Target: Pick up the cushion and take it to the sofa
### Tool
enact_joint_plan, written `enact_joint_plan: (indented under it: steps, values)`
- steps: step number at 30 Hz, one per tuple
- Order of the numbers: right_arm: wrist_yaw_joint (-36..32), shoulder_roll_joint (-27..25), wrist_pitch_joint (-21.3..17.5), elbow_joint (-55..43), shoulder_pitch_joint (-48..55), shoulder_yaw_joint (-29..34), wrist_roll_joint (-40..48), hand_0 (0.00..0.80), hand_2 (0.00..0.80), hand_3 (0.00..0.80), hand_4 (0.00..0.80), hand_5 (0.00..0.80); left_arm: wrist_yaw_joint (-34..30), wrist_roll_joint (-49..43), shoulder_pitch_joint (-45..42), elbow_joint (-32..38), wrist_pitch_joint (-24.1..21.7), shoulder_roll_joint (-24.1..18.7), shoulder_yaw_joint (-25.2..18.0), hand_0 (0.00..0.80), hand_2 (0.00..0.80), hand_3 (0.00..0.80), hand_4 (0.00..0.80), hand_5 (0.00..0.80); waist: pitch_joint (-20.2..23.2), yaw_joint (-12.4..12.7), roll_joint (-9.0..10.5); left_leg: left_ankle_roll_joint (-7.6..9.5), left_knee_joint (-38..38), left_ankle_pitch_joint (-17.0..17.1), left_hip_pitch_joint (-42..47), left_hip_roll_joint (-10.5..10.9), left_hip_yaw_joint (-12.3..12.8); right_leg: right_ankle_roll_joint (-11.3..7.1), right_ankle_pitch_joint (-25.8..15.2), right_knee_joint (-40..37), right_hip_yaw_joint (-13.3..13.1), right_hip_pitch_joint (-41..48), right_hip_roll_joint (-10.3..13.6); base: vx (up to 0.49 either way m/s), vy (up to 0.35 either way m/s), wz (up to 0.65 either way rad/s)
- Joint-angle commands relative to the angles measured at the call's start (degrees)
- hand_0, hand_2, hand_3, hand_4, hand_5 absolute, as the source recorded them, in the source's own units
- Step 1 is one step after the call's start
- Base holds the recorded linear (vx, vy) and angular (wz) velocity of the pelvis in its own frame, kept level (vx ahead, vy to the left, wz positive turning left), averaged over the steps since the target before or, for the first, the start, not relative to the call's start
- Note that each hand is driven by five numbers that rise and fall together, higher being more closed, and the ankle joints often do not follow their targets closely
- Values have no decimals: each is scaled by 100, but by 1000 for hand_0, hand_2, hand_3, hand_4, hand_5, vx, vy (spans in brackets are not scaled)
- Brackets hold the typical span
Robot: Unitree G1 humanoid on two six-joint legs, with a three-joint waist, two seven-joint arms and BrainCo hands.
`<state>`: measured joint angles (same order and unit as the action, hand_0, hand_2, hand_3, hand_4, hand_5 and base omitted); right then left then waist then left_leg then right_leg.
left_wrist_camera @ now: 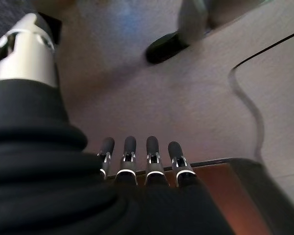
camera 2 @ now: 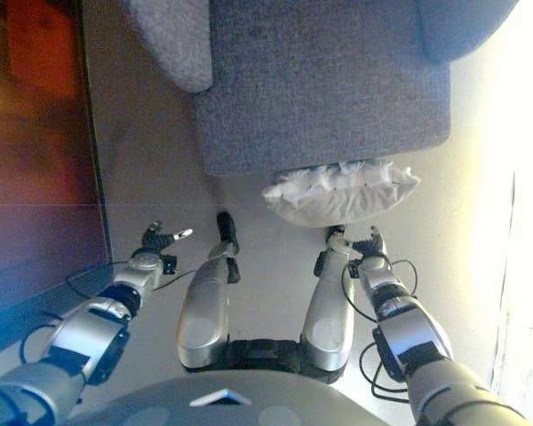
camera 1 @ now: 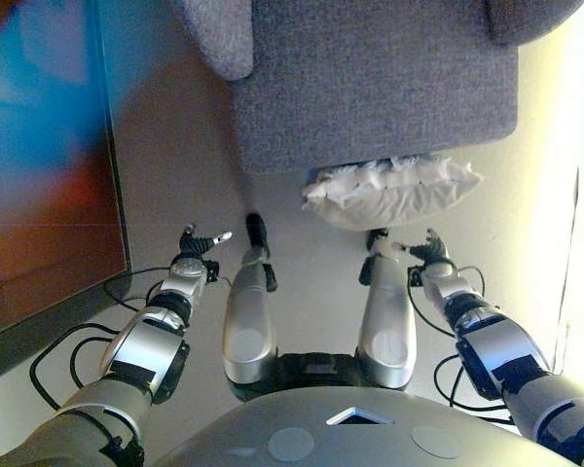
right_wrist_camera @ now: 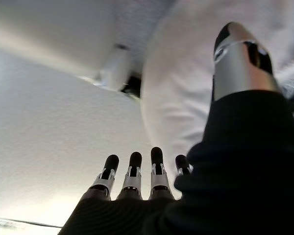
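White and puffy, with a ruffled frill along its upper edge, the cushion [camera 1: 389, 193] lies on the pale floor [camera 1: 302, 253] in the upper middle of the left eye view, its far edge tucked against the front of the grey fabric sofa [camera 1: 370, 78]. The sofa fills the top of the frame, with one rounded armrest [camera 1: 219, 34] at the upper left and another just showing at the upper right corner.

Neither hand has hold of anything. The right hand [camera 1: 420, 251] sits in the lower right half of the frame, just below the cushion's right part, close to it but not touching as far as I can see. In the right wrist view its fingers [right_wrist_camera: 133, 169] stand in a straight, relaxed row with the thumb [right_wrist_camera: 240, 54] held apart, and the cushion's white cover [right_wrist_camera: 181, 98] bulks right behind them.

The left hand [camera 1: 197, 247] is at the centre left of the left eye view, well apart from the cushion, hanging over bare floor. Its own wrist view shows the fingers [left_wrist_camera: 152, 156] side by side and straight, the thumb [left_wrist_camera: 27, 49] off to one side, nothing between them.

Along the left edge of the frame runs a dark-framed panel [camera 1: 39, 165] with a reddish-brown and blue sheen on its surface; what it is I cannot tell. Its lower corner also shows in the left wrist view, below the fingertips. Bright light washes out the floor down the right edge of the frame.
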<state>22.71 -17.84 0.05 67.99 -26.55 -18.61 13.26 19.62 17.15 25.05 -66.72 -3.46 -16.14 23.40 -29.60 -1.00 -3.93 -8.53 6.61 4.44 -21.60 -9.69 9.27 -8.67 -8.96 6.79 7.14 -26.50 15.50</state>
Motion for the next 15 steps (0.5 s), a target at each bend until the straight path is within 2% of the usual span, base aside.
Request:
enact_joint_plan:
  steps: [1, 8, 11, 15]
  values:
    - [696, -303, -148, -265, 57, 172, 81, 0, 0, 0, 0, 0, 336, 145, -180, 147, -319, 17, 5, 0, 0, 0, 0, 0, -20, -176, -58, -88, 42, 321, -616, -231, -402, -92, 319, 309, -130, -239, 154, -27, -11, -11]
    - [1558, -381, -199, -424, -301, 240, 367, 0, 0, 0, 0, 0, 359, -51, 125, 417, -587, 71, 240, 0, 0, 0, 0, 0, -20, -215, -87, -76, 162, 383, -1267, -200, -449, -66, 294, 440, -234, -886, 70, 0, -21, -7]
    - [2137, -378, -276, -684, -226, 360, 274, 0, 0, 0, 0, 0, 239, -95, 223, 523, -862, 219, 481, 0, 0, 0, 0, 0, -20, -359, -174, -89, 255, 388, -1633, -171, -383, -73, 216, 492, -411, -1318, 4, -19, 78, -4]
    - [2933, -402, -35, -1343, -43, 349, 82, 0, 0, 0, 0, 0, 249, 68, 265, 915, -944, 328, 692, 0, 0, 0, 0, 0, -20, -551, -222, -64, 334, 361, -2025, -158, -257, -81, 139, 470, -611, -1785, -61, 4, 62, -17]
